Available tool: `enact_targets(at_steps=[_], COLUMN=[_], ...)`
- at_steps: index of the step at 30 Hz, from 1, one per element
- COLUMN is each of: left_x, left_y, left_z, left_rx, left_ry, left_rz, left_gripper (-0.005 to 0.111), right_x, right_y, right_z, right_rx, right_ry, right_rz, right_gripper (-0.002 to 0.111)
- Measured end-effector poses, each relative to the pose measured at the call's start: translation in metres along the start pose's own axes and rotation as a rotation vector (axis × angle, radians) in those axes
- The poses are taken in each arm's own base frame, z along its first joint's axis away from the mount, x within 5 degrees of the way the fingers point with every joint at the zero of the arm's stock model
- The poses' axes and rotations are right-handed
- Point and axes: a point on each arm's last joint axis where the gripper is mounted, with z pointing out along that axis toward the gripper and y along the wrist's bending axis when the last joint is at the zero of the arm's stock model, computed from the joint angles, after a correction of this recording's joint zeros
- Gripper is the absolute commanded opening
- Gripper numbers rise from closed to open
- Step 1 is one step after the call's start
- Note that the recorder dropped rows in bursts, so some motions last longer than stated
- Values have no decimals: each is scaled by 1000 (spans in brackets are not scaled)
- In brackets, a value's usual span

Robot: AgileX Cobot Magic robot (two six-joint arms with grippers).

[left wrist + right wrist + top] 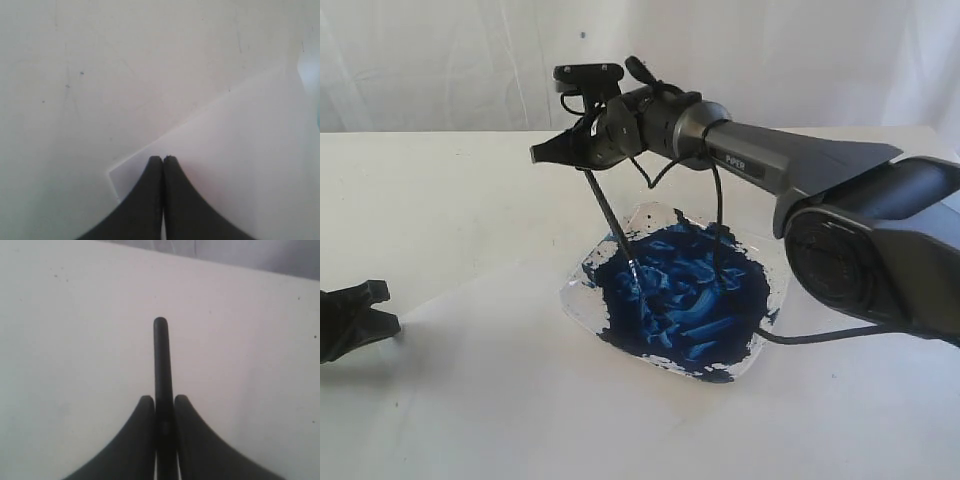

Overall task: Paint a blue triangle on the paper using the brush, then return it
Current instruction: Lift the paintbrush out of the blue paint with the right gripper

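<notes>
I work over a plain white tabletop [440,200] with faint scuffs. At twelve o'clock in the exterior view hangs a creased white cloth backdrop [440,60] bearing one dark speck [583,35]. The light is soft and even.

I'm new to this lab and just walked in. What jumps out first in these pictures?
The dark blue paint smeared thickly over a clear plate mid-table dominates the white scene. Above it, the right hand grips a thin black brush, slanted down with its tip in the paint. At the left edge, the left hand sits shut over a corner of the paper.
</notes>
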Motion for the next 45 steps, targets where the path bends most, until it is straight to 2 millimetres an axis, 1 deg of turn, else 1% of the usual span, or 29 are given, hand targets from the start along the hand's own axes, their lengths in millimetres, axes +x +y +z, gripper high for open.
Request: enact_targets(at_steps=[4, 9, 11, 13, 14, 15, 16, 19, 26, 33, 39, 41, 45], left_x=[0, 0, 0, 0, 0, 0, 0, 0, 0, 0, 0, 0, 0], left_y=[0, 0, 0, 0, 0, 0, 0, 0, 0, 0, 0, 0, 0], left_z=[0, 0, 0, 0, 0, 0, 0, 0, 0, 0, 0, 0, 0], left_rx=[0, 0, 0, 0, 0, 0, 0, 0, 0, 0, 0, 0, 0], left_ry=[0, 0, 0, 0, 0, 0, 0, 0, 0, 0, 0, 0, 0], left_rz=[0, 0, 0, 0, 0, 0, 0, 0, 0, 0, 0, 0, 0], left_gripper=[0, 0, 0, 0, 0, 0, 0, 0, 0, 0, 0, 0, 0], right_x=[-16, -32, -38, -41, -44, -46, -49, -56, -66, -82, -87, -88, -90], right_y=[2, 12, 16, 22, 29, 31, 39, 54, 65, 94, 118, 123, 124], right_z=[-14, -32, -38, -43, -48, -50, -56, -69, -85, -105, -125, -132, -150], right_rx=[-7, -23, -29, -38, -47, -49, -61, -86, -112, -181, -231, -243, -251], right_ry=[-41, -84, -99, -109, -121, -125, -137, -163, -198, -357, -431, -447, -467], right_rz=[-19, -48, -64, -93, -141, -164, -194, -214, -212, -221, -235, -237, -237], right_gripper=[5, 5, 3, 0, 0, 0, 0, 0, 0, 0, 0, 0, 0])
